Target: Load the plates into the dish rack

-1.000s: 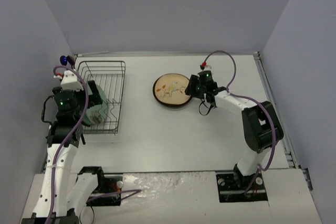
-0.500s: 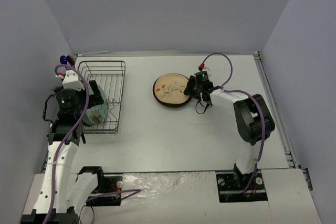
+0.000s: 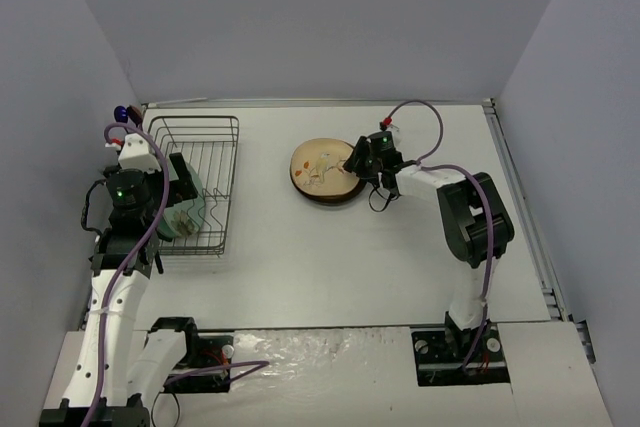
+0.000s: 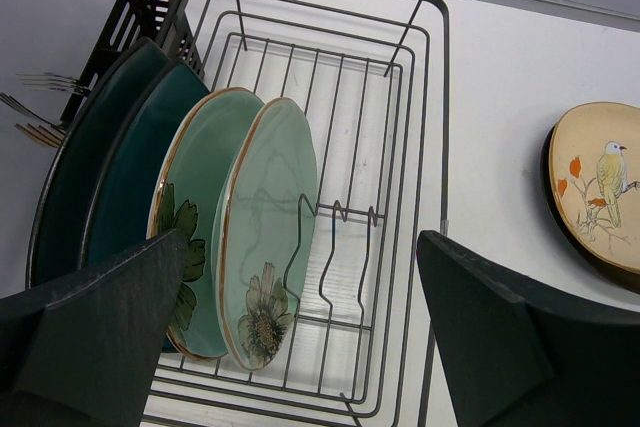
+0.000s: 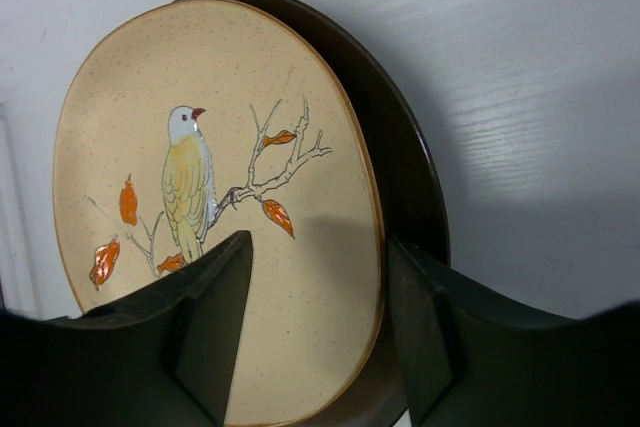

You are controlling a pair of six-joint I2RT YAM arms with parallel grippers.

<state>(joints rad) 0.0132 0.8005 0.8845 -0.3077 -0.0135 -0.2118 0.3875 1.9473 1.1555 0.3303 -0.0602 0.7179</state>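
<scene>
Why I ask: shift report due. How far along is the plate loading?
Done: four plates stand in the rack. In hand: the right claw straddles the rim of the bird plate out on the table; I can't tell whether it has gripped. The left claw hangs open and empty over the rack. Left: racking that plate and the dark one under it.

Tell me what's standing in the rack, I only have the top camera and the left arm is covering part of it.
Observer: Four plates stand in the dish rack: two dark teal plates, then two mint floral plates.
Operator: Is the right arm on the plate on the table?
Observer: The right fingers straddle the bird plate's near rim, one over its cream face, one just outside its edge, over the dark plate beneath. I can't tell if they're clamped.
</scene>
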